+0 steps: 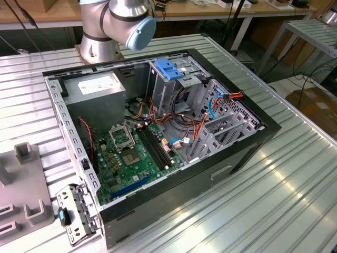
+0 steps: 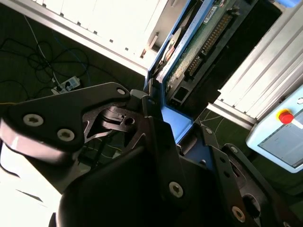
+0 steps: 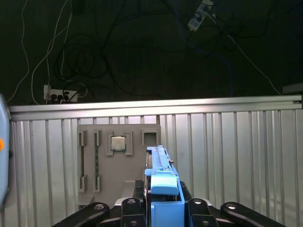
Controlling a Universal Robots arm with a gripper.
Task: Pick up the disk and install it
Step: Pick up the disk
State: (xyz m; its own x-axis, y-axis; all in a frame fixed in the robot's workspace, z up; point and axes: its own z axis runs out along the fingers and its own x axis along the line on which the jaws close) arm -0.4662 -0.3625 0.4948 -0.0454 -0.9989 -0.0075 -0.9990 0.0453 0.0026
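Observation:
My gripper [image 3: 163, 201] is shut on the disk [image 3: 160, 163], which stands edge-on between the black fingers [image 3: 130, 205] with its blue plastic rail facing the first wrist view. In the second wrist view the disk [image 2: 201, 40] shows its green circuit-board underside and blue side rail, rising out of the gripper [image 2: 158, 118]. It hangs above a ribbed metal table [image 3: 236, 151], away from the open computer case [image 1: 247, 153]. Inside the case, the metal drive cage with a blue plastic top [image 1: 171, 68] stands at the back.
A grey fixture plate [image 3: 102, 165] holding a processor chip [image 3: 117, 143] lies under the gripper; it also sits at the exterior view's left [image 1: 23, 184]. The case holds a power-supply box [image 1: 97, 87], a motherboard [image 1: 131, 153] and loose cables [image 1: 181, 121]. A pendant with a red button [image 2: 284, 116] is nearby.

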